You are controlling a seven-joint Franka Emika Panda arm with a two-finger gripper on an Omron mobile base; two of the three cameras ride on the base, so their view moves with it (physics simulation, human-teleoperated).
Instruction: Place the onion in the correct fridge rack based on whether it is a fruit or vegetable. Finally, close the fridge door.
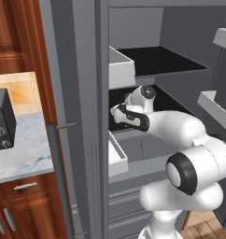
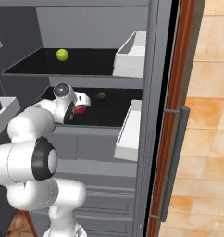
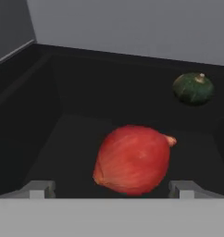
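Two fingers: the fingertips rise at the bottom of the hand view, one on each side of the onion, spread wider than it; whether they touch it I cannot tell.
Gripper: the gripper is inside the fridge, low over the lower shelf, reaching in from the left side of the right base view.
Onion: the onion is red and lies on its side between the fingertips, its pointed tip toward the right of the hand view; in the right base view a bit of red shows just under the white hand.
Lower shelf: the lower shelf is flat and black, and the onion sits low on it near its left part.
Green squash: a small dark green squash sits on the same shelf, farther back and to the right of the onion, apart from it.
Upper shelf: the upper shelf is black and holds a yellow-green ball.
Door bins: light grey door bins hang on the open door beside the shelves.
Arm: the white arm stretches from the base into the fridge opening.
Outside: a marble counter lies left of the fridge in the left base view.
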